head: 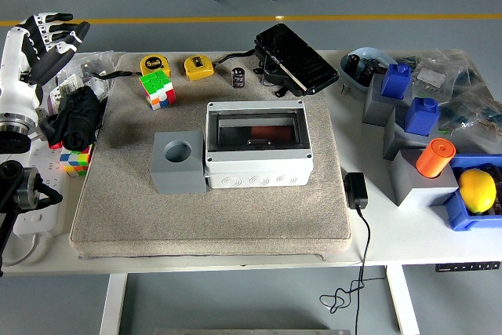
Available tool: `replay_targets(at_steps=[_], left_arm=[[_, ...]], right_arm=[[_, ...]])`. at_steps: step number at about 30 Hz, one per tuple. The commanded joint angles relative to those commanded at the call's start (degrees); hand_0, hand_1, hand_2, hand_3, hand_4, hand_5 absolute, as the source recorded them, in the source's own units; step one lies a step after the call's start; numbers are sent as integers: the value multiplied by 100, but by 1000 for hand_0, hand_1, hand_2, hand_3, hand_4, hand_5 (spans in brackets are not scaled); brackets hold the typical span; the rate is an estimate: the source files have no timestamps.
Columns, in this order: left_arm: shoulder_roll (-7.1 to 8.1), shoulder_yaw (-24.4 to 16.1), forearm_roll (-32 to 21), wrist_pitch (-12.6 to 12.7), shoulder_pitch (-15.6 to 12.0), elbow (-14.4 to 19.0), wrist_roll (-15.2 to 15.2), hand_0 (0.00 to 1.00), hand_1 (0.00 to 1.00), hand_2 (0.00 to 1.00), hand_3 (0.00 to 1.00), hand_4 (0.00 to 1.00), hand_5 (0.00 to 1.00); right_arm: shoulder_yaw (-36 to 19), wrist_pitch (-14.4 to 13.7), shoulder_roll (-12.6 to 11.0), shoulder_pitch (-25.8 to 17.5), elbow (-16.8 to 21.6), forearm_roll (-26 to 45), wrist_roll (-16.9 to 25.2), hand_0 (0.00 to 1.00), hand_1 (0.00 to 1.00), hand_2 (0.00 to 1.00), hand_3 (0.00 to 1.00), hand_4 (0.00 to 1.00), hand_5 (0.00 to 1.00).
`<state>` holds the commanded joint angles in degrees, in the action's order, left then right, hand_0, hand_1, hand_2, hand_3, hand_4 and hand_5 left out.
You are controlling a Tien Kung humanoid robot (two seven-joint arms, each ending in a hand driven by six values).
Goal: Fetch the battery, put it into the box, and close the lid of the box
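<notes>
Table [235, 260]: white, carrying a beige mat [212, 217] under most of the items.
Junction box [257, 144]: grey, mid-mat, clear lid [256, 128] down; something reddish shows through it.
Black device [294, 58]: tilted at the mat's far edge.
Grey block [180, 162]: touching the box's left side, round hole on top.
Left hand [43, 33]: raised at the left edge, off the mat, fingers [56, 17] spread and empty.
Rubik's cube [157, 89]: far left on the mat, beside two yellow tape measures [198, 67].
Battery [238, 77]: small, dark, upright cylinder, just right of the tape measures, beyond the box.
</notes>
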<state>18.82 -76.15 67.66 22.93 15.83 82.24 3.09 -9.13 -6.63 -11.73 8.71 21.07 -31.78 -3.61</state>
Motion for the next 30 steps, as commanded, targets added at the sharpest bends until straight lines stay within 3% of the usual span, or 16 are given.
replay_targets(at_steps=[30], left_arm=[[-10, -332, 78, -89, -152, 111, -97, 486, 608, 572, 578, 945, 469]], right_arm=[[-129, -87, 47, -92, -10, -14, 1, 618, 663, 668, 538, 920, 470]])
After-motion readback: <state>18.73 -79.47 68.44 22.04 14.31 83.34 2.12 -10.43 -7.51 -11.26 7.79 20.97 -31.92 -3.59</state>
